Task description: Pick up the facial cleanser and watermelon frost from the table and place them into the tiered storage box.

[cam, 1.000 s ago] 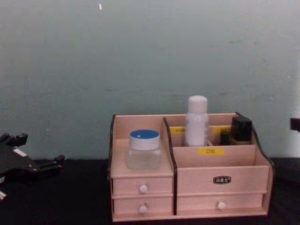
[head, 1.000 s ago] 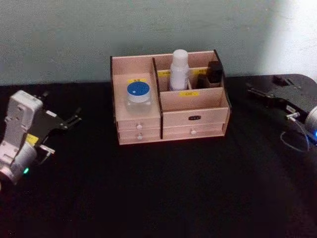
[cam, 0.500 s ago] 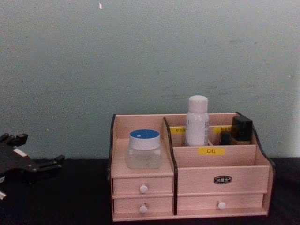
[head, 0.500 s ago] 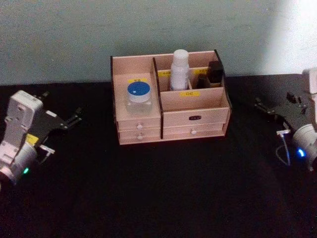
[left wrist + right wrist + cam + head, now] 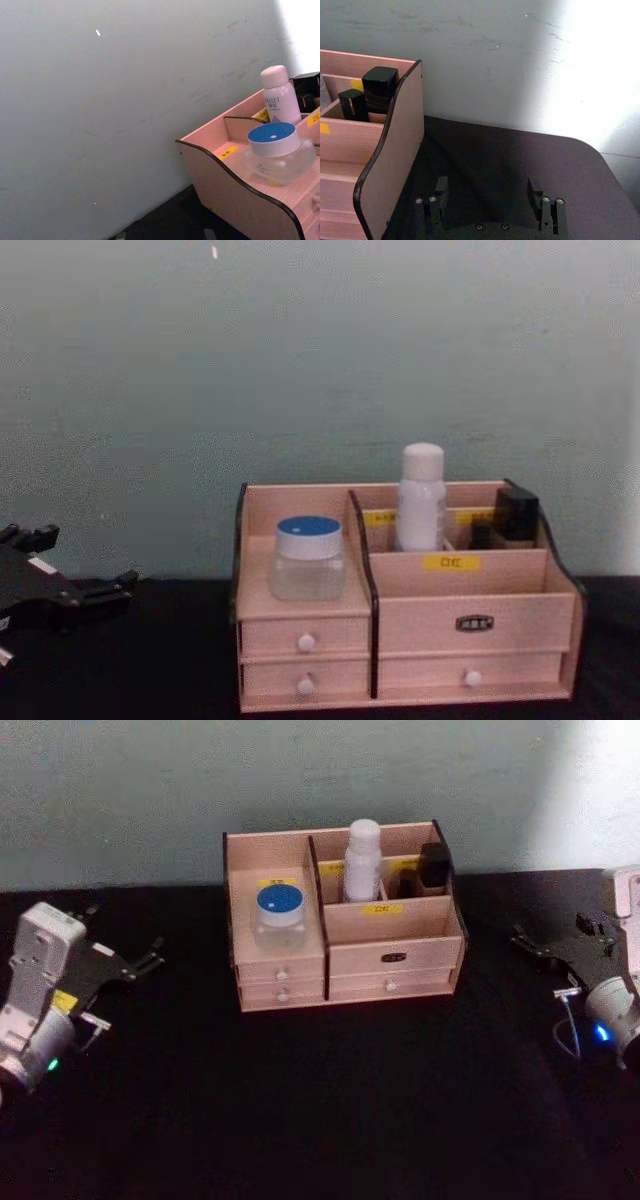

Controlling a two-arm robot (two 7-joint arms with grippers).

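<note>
Tiered storage box holding jar, bottle

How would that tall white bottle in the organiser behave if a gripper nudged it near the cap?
The white bottle stands upright, tall and narrow, so a high nudge would probably tip it. The tiered storage box walls around it would likely catch it. Its smooth round body looks rigid and may slip or roll if laid down.

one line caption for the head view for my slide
Tiered storage box holding a blue-lidded jar and white bottle, both grippers empty at the table's sides.
</note>
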